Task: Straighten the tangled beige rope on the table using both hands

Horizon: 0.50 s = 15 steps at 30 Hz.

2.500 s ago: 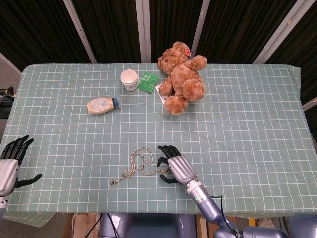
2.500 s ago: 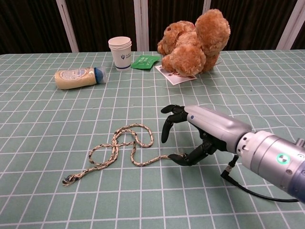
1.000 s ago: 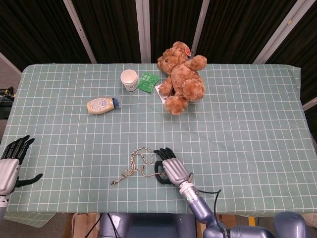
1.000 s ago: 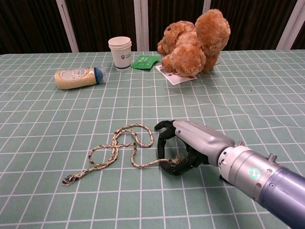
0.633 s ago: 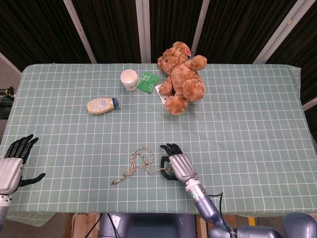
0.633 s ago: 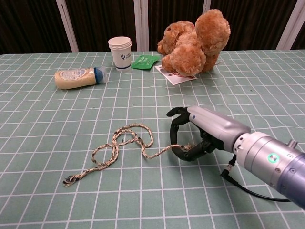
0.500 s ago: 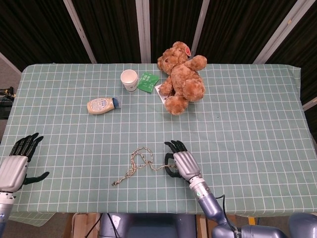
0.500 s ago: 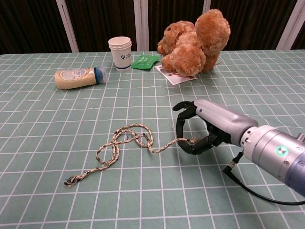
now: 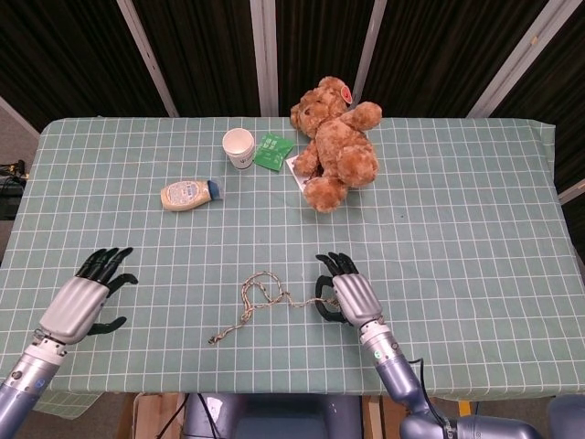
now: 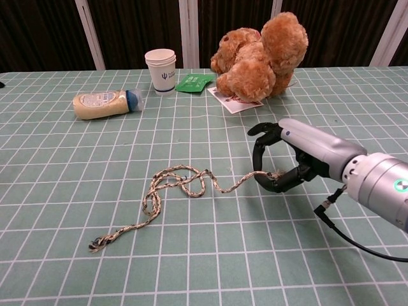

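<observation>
Rope (image 10: pixel 182 180) lies on the near middle of the table (image 9: pixel 457 229), partly drawn out. Right hand (image 10: pixel 284 162) pinches its right end between thumb and fingers (image 10: pixel 260 153); from there a short run leads left to a looped knot of coils, then a tail trails to the near left, free end loose. Left hand (image 9: pixel 84 300) hovers well left of the rope, fingers spread, holding nothing. Judgement: one end secured; the tangle remains, and the left end is not yet taken.
</observation>
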### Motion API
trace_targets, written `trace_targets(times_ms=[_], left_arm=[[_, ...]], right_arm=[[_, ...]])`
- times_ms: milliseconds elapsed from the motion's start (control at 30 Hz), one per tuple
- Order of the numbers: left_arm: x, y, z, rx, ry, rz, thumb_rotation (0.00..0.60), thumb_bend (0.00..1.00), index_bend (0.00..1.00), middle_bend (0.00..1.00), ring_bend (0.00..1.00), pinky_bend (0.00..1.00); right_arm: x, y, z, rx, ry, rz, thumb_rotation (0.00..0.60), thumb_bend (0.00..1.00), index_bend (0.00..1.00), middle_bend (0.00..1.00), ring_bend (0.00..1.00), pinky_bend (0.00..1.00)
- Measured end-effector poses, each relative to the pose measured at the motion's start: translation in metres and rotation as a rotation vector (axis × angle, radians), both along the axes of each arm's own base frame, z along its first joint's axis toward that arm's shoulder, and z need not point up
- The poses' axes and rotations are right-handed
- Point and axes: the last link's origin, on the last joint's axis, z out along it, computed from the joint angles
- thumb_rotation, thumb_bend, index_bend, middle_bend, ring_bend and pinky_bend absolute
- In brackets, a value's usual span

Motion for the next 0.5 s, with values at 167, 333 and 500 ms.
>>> trace_targets(times_ms=[167,333,500], left_arm=[[0.020,0.009,-0.020,-0.085,0.076,-0.169,0.600,0.23,0.40,0.07,0.00,0.00],[0.038,0.016,-0.039,-0.133,0.134,-0.355,0.600,0.24,0.42,0.09,0.00,0.00],[0.049,0.023,-0.057,-0.161,0.191,-0.546,0.600,0.25,0.43,0.09,0.00,0.00]], right_arm=[[-0.002,-0.001,0.003,-0.003,0.003,-0.008,0.600,0.45,0.60,0.14,0.00,0.00],[-0.005,-0.001,0.003,-0.004,0.009,-0.016,0.600,0.45,0.60,0.14,0.00,0.00],[-0.008,-0.002,0.005,-0.008,0.011,-0.025,0.600,0.45,0.60,0.14,0.00,0.00]])
